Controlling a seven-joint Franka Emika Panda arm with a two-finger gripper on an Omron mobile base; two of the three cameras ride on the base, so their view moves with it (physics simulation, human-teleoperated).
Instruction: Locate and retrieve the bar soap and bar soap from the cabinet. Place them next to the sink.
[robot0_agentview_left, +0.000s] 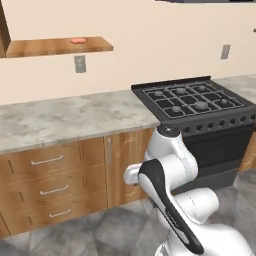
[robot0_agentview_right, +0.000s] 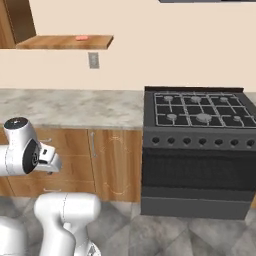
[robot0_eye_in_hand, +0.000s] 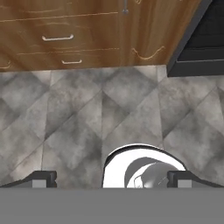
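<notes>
Salmon-pink bar soap (robot0_agentview_left: 77, 40) lies flat on the open wooden cabinet shelf (robot0_agentview_left: 45, 48), near its back edge, right of centre. Cabinet is brown wood-grain, wall-mounted, high and well apart from the gripper (robot0_eye_in_hand: 112, 179), which points down at the floor with fingertips spread.

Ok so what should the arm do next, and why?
Probably raise the hand toward the shelf. The gripper points down at the floor with its fingers wide apart and nothing between them, while a pink soap lies on the shelf, up to the left above the counter.
</notes>
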